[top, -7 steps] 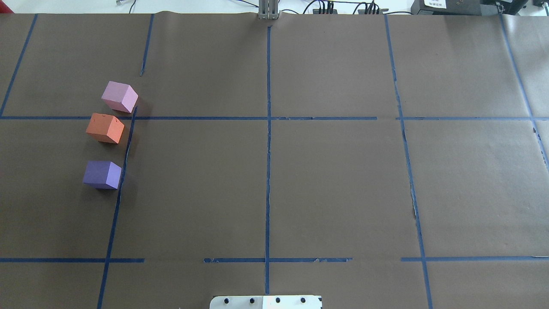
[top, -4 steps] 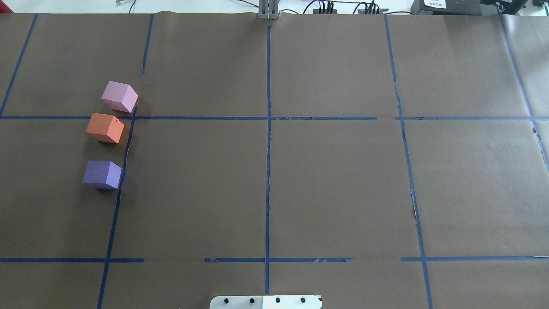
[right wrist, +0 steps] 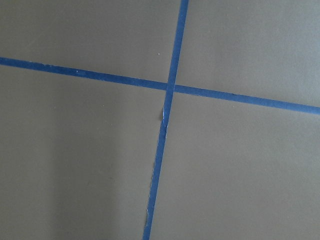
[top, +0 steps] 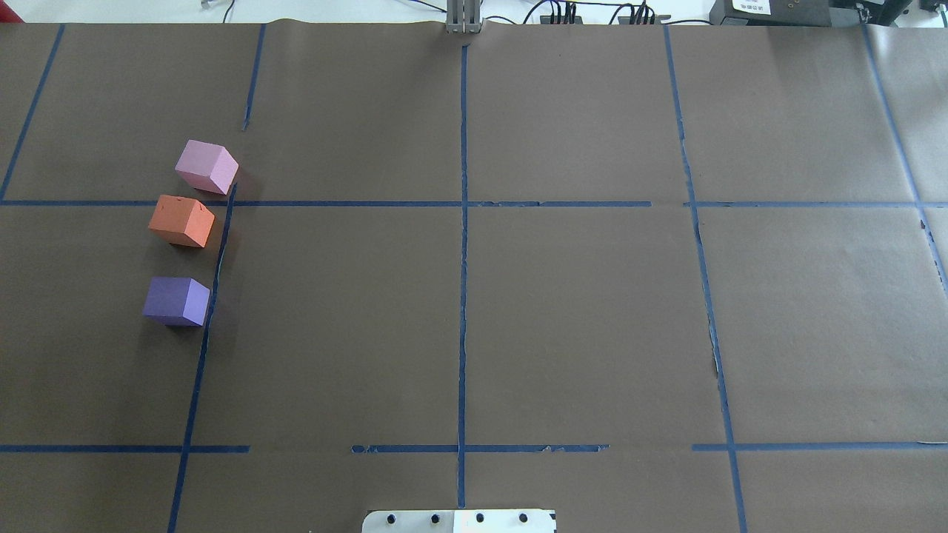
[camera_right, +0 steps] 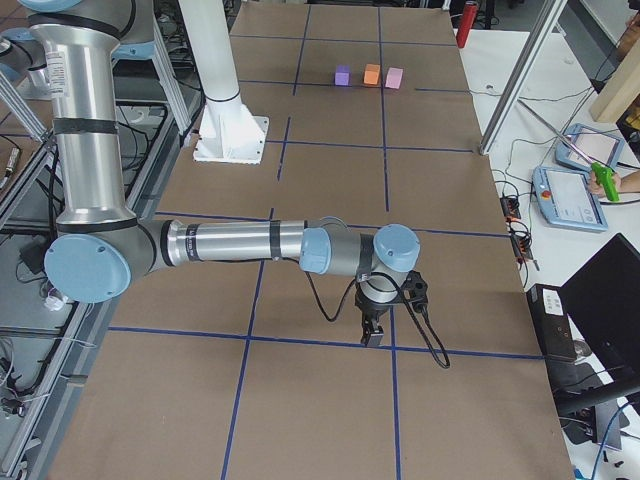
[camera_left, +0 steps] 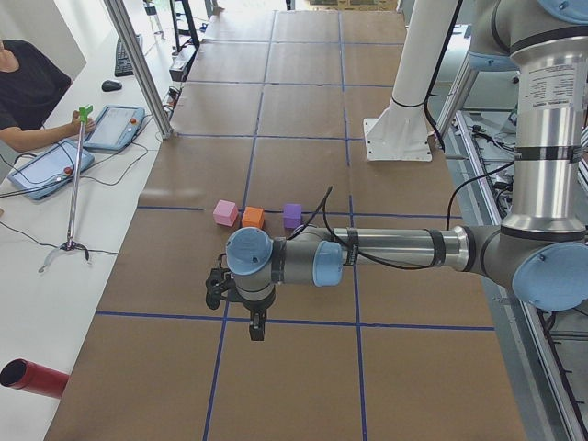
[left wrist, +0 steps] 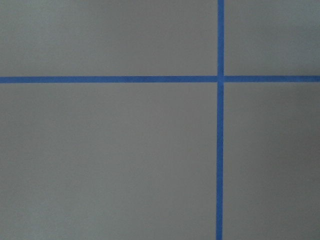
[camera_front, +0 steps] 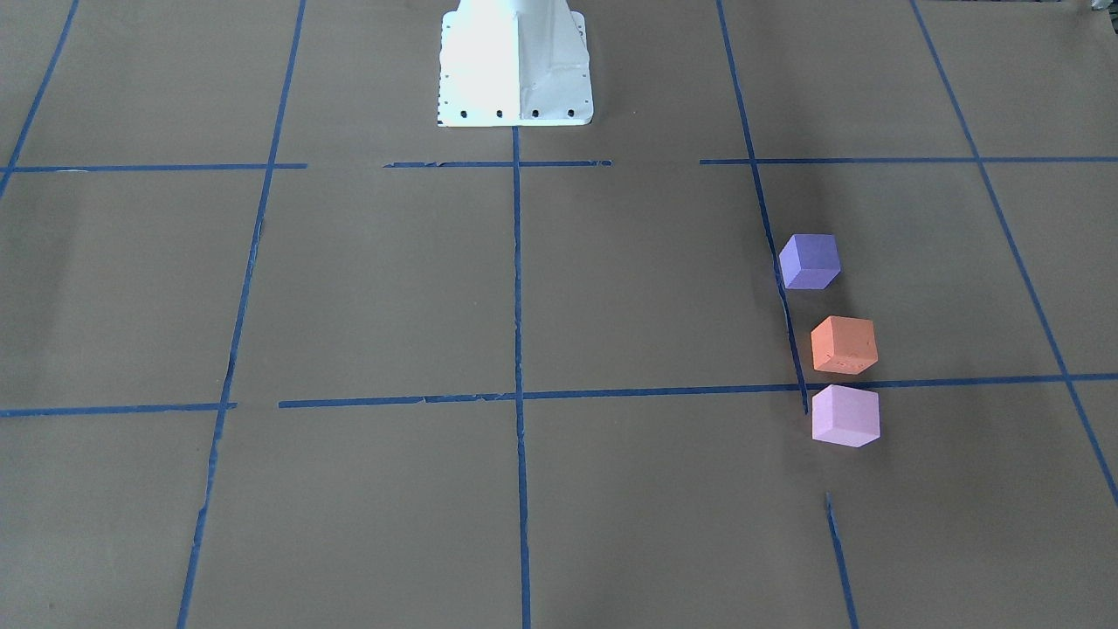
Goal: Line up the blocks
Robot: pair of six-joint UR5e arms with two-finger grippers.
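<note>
Three cubes stand in a rough row on the brown paper at the overhead view's left. The pale pink block (top: 207,166) is farthest from me, the orange block (top: 181,220) is close behind it, and the violet-blue block (top: 176,300) is nearest, with a wider gap. They also show in the front-facing view: violet-blue block (camera_front: 810,260), orange block (camera_front: 843,344), pink block (camera_front: 844,416). My left gripper (camera_left: 257,326) shows only in the exterior left view, hanging over the paper short of the blocks. My right gripper (camera_right: 373,335) shows only in the exterior right view, far from them. I cannot tell whether either is open or shut.
Blue tape lines divide the brown paper (top: 578,318) into squares. My white base plate (top: 459,521) sits at the near edge. A side table with tablets (camera_left: 46,165), a metal post (camera_left: 138,64) and a red cylinder (camera_left: 32,378) lie beyond the far edge. Both wrist views show only paper and tape.
</note>
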